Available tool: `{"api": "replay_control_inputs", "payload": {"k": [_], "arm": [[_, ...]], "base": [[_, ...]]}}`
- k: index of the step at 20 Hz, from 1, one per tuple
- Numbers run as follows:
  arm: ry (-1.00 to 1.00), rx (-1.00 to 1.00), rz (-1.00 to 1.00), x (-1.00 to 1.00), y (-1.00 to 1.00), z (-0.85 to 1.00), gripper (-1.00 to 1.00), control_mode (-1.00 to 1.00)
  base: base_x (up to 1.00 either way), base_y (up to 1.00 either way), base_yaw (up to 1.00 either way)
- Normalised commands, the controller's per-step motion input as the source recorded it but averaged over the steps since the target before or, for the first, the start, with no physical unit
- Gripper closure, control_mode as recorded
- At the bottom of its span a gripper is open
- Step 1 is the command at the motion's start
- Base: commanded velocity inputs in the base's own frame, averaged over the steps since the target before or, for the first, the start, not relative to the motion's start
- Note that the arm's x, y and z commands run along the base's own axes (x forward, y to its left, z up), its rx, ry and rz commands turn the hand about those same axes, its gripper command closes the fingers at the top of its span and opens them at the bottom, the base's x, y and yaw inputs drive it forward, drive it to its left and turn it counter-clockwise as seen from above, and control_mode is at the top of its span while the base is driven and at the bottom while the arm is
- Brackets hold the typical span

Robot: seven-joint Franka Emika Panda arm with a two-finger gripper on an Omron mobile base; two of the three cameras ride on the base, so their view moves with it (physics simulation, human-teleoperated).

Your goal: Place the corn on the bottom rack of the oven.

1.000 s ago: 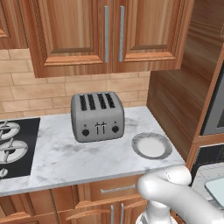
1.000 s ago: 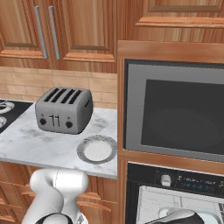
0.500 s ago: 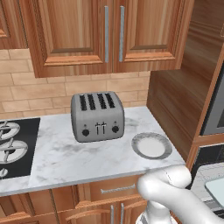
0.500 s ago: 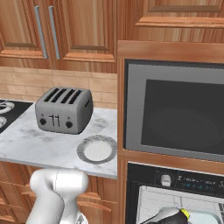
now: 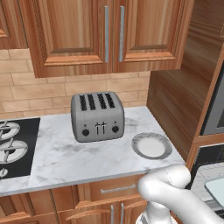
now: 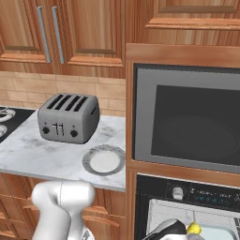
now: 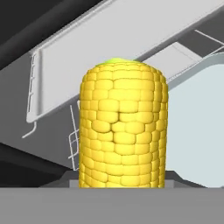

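Simulated kitchen with a white marbled counter (image 5: 65,157) set against a tan brick backsplash (image 5: 26,94) and below wooden wall cabinets (image 5: 105,35) with vertical metal handles. A silver four-slot toaster (image 5: 97,116) stands near the middle of the counter toward its back edge; a grey-rimmed round plate (image 5: 151,145) lies near the counter's right front corner, apart from the toaster. A black stovetop (image 5: 13,146) occupies the counter's left end. To the right of the counter, wood panelling (image 6: 187,49) frames an upper appliance with a dark glass front (image 6: 194,124); beneath it sits the oven (image 6: 197,206), whose control strip with a round knob (image 6: 177,192) shows in the right base view. In the hand view the corn (image 7: 123,127) stands upright directly ahead of the camera, its base at the gripper, before the oven's pale interior, where a flat light tray (image 7: 122,52) and thin wire rack rails (image 7: 72,140) slant across. A yellow tip of the corn also shows at the bottom of the right base view, in the oven opening. The jaws appear to clasp the cob's lower end.
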Motion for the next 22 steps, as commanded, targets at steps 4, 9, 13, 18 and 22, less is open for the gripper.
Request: {"api": "replay_control_inputs", "payload": {"k": [4,9,13,18,22], "arm": [[0.10,-0.11,0.00,0.21,-0.39,-0.47,1.00,-1.00],[0.15,-0.07,0.00,0.25,-0.50,-0.34,1.00,-1.00],[0.05,-0.05,0.00,0.09,-0.50,-0.45,1.00,-1.00],[0.01,-0.02,0.00,0.03,-0.27,-0.64,1.00,-1.00],[0.04,0.00,0.00,0.14,-0.13,-0.43,1.00,-1.00]], "base": [[0.00,0.00,0.00],[0.00,0.00,0.00],[0.00,0.00,0.00],[0.00,0.00,0.00],[0.00,0.00,0.00]]}}
